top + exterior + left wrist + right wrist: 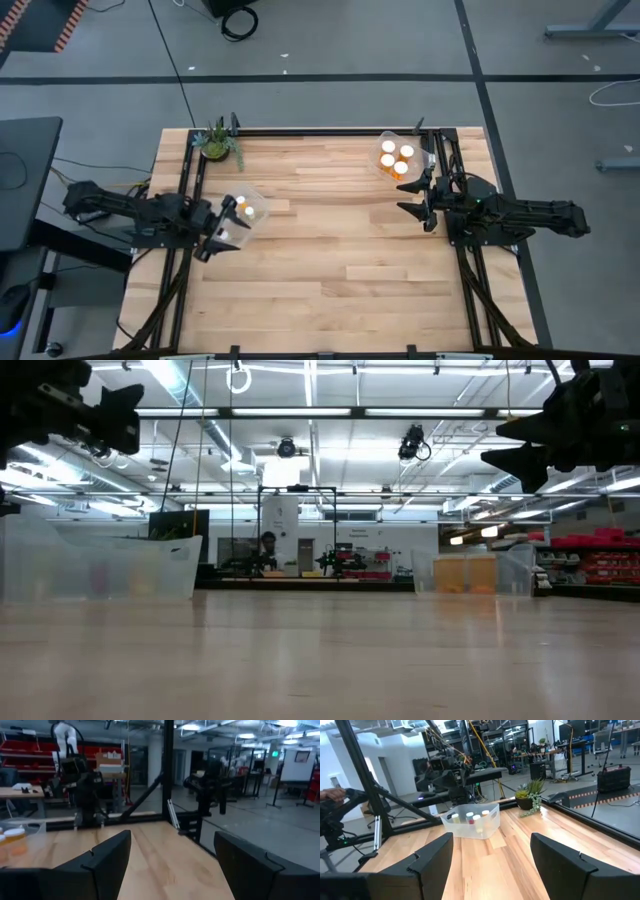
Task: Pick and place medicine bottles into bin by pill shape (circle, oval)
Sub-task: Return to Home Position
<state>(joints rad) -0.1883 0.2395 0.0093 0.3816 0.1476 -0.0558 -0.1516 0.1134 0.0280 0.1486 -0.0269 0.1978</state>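
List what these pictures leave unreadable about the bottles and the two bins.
1. Pill shapes: high view, bottles in the right bin are too small, and their white caps face the camera.
2. Part of the left bin: high view, the left gripper overlaps it.
3. Both bins' contents: low view, blurred to smears.
4. Right bin: left wrist view, cut off by the picture's edge.

We see matte-black jointed arms [520, 215]; the left gripper [220, 230] and right gripper [408, 197] carry broad, angular fingers [430, 865].
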